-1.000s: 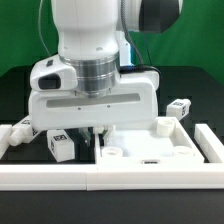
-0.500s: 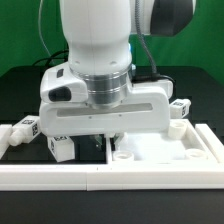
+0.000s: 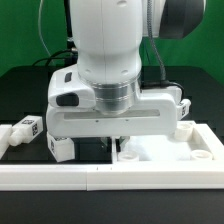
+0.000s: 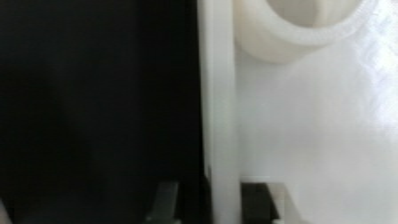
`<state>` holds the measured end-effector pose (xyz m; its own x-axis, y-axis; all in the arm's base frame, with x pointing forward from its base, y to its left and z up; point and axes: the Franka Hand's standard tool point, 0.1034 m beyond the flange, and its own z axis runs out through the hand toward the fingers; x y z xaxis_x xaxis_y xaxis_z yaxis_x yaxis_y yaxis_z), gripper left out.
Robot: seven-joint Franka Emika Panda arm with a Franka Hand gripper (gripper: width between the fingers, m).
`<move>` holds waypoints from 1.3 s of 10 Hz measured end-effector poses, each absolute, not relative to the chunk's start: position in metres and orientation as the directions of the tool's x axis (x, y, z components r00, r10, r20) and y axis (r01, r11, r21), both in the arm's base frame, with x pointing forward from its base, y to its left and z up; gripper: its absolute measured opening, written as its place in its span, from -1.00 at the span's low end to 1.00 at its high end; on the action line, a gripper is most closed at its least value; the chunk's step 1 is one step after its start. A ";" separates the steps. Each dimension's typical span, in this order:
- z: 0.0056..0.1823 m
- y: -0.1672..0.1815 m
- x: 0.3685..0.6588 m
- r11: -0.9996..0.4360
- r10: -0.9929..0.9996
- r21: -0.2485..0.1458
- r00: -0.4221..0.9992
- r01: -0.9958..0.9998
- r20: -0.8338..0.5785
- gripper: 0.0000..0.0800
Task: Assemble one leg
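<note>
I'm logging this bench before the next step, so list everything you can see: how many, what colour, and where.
leg: three visible, white with black tags; two at the exterior view's left, one at its right, partly hidden.
panel: one, white, raised rim; low, toward the exterior view's right.
rail: one, white; along the front.
table: one, black; under everything.
backdrop: one, green; behind.
arm: one, white; centre.
gripper: one, dark fingers; straddling the panel's rim.

Arm (image 3: 108, 45) slid toward the exterior view's right.
</note>
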<state>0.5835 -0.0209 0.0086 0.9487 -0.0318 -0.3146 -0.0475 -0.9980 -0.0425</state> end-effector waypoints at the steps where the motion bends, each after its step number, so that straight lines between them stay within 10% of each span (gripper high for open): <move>1: 0.008 -0.021 0.584 -0.998 -0.032 -0.042 0.949 -0.048 -0.314 -0.62; 2: 0.008 -0.021 0.584 -0.998 -0.032 -0.042 0.949 -0.048 -0.314 -0.62; 6: 0.042 -0.033 0.557 -0.995 -0.045 -0.065 0.944 -0.070 -0.328 0.52; 13: 0.067 -0.016 0.534 -0.977 -0.166 -0.056 0.900 -0.205 -0.403 0.62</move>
<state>0.5338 -0.0162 0.0671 0.9003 -0.1655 -0.4026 -0.2047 -0.9772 -0.0560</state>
